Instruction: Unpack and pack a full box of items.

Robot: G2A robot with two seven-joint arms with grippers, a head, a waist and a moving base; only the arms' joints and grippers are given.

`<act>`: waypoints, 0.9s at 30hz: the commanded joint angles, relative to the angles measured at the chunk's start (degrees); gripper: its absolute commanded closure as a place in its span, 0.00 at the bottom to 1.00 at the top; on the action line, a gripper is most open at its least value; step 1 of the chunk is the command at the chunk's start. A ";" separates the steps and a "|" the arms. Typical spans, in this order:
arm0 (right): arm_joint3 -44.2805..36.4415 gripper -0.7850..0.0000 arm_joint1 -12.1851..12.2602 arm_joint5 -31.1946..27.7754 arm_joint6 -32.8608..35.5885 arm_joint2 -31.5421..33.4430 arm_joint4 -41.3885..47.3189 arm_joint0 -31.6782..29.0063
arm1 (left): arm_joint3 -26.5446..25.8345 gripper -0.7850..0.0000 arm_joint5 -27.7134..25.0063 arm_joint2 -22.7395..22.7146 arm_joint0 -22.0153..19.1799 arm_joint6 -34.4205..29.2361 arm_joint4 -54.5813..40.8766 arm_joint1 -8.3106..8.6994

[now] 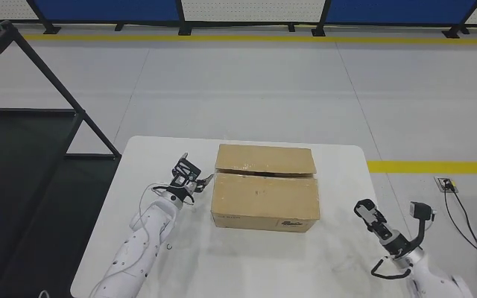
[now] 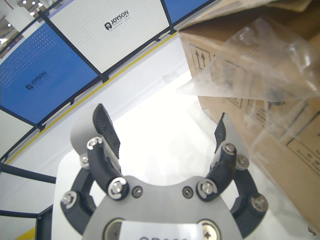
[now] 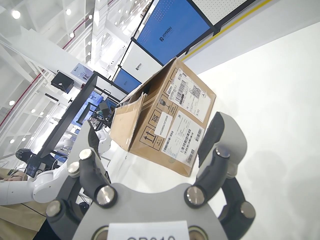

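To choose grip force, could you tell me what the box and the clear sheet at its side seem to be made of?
The box: matte brown cardboard, judging by its creased flaps. The clear sheet: probably thin glossy plastic film or peeled tape; the box's print shows through it, and it wrinkles.

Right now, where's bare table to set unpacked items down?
Widest free patch: the table strip between the box front and the near edge. Also free: right of the box, out to the right gripper. Crowded: the box's left end, where the left gripper and clear film sit. Behind the box, only a thin strip.
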 commanded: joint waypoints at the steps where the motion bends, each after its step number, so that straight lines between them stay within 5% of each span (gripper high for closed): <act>1: 0.11 0.00 0.05 -0.03 0.04 -0.03 0.09 0.08 | 0.72 0.00 -0.06 0.53 -0.42 1.23 0.74 -0.08; 17: 0.43 0.00 0.38 -0.66 -0.17 -0.08 0.29 -0.03 | 3.81 0.00 5.81 2.18 -2.49 5.31 -1.65 -1.56; 27: 0.17 0.00 0.56 -1.05 -0.41 -0.16 0.34 -0.52 | 2.94 0.00 11.57 -0.62 -0.58 9.66 -5.08 -1.55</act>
